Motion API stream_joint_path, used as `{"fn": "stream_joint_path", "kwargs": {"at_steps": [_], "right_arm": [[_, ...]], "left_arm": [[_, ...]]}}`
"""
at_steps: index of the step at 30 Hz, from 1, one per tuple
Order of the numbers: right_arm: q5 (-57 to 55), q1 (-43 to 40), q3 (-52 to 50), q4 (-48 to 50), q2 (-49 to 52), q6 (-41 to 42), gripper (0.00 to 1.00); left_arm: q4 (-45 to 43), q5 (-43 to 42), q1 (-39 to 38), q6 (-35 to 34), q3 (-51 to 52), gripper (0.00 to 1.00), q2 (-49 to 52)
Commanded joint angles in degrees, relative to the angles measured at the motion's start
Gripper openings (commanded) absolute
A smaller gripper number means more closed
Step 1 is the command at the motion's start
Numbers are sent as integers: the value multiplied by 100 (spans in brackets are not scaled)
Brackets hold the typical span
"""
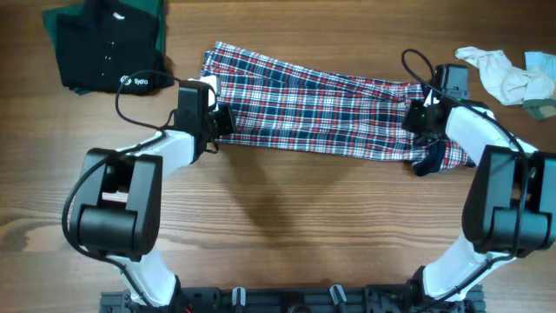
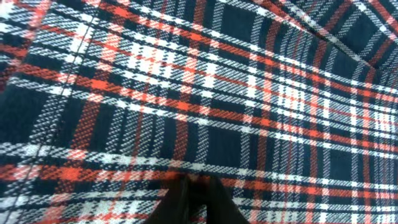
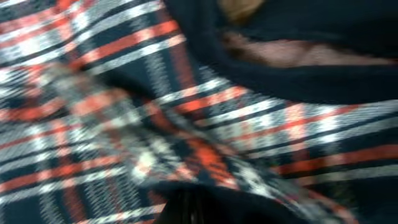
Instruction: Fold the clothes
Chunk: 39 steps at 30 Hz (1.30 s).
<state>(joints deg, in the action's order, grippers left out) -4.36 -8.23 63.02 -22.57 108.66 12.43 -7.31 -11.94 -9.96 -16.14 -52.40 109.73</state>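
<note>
The clothes, a red, white and navy plaid shirt, lie as a long folded band across the middle of the table. My left gripper sits at the band's left end. In the left wrist view its dark fingers meet on the plaid cloth, pinching it. My right gripper is at the right end, beside the bunched dark navy trim. The right wrist view is blurred; the plaid fills it and a dark hem drapes over the shut right gripper.
A black garment with a small white logo lies at the back left, close to the left arm. An off-white and pale green cloth is crumpled at the back right corner. Bare wood lies in front of the shirt.
</note>
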Motion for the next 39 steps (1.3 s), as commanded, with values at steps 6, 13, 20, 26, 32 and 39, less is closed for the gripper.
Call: {"fn": "stream_joint_path", "kwargs": {"at_steps": [6, 13, 20, 26, 32, 39], "right_arm": [[-1340, -1010, -28, 101, 127, -46, 4], [-2463, -1071, 612, -164, 122, -195, 5], [-3305, -1071, 1167, -922, 94, 170, 8], [297, -1025, 1766, -2146, -706, 166, 4], [1926, -765, 1672, -4157, -1508, 122, 4], [450, -363, 203, -3689, -1502, 1703, 4]], "left_arm": [[83, -48, -7, 74, 63, 9, 350], [83, -46, -7, 76, 63, 9, 354], [87, -46, -7, 76, 63, 11, 354], [87, -44, -7, 76, 63, 11, 354], [87, -44, -7, 76, 63, 10, 354], [240, -42, -4, 76, 63, 11, 354]]}}
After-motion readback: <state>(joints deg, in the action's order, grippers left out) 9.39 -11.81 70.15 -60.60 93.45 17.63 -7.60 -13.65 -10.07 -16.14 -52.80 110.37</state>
